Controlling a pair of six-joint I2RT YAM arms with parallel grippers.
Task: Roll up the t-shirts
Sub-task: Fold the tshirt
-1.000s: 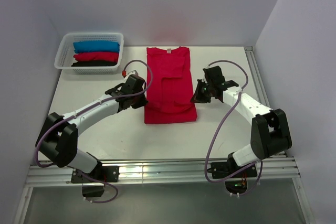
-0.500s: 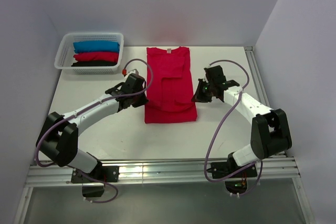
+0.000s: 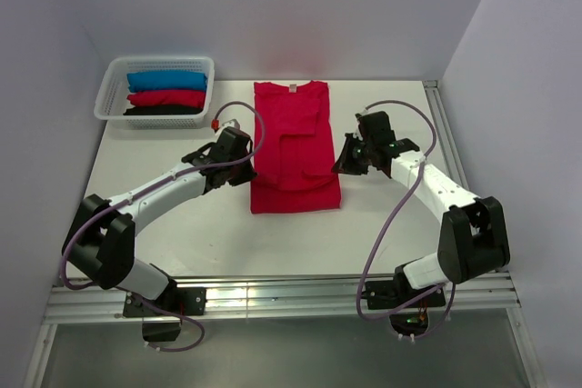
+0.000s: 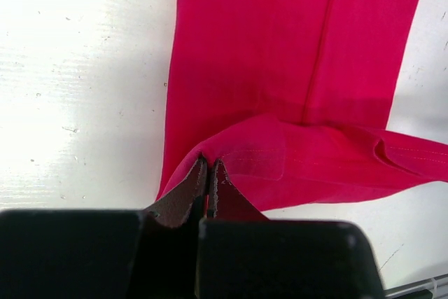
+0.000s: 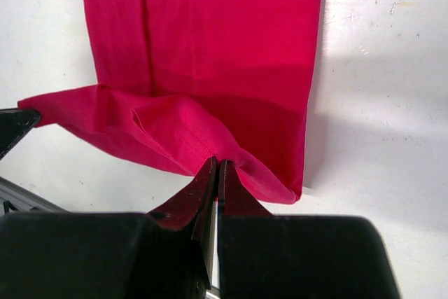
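Moved since a second ago: the right arm only, its elbow swung slightly outward and nearer, its cable loop redrawn higher, and the right gripper (image 3: pixel 339 167) drawn a touch toward the collar end of the crimson t-shirt (image 3: pixel 291 134); the left arm and left gripper (image 3: pixel 248 173) hold their earlier place. Crimson t-shirt: lies lengthwise on the white table (image 3: pixel 182 224), sides folded in to a long panel, its white neck label (image 3: pixel 293 88) at the far end; position unchanged. Left gripper (image 4: pixel 208 167): at the shirt's left edge near the hem, jaws pressed together on a raised fold of the red cloth (image 4: pixel 280 68). Right gripper (image 5: pixel 215 167): at the shirt's right edge near the hem, jaws likewise pinched tight on a lifted fold of the cloth (image 5: pixel 210 33), which ridges up between the two grips. White basket (image 3: pixel 105 97): beyond the shirt's far left corner, apart from it, unchanged, holding a blue bundle (image 3: pixel 166 81), a red bundle (image 3: pixel 166 98) and a black bundle (image 3: pixel 164 111) one behind another.
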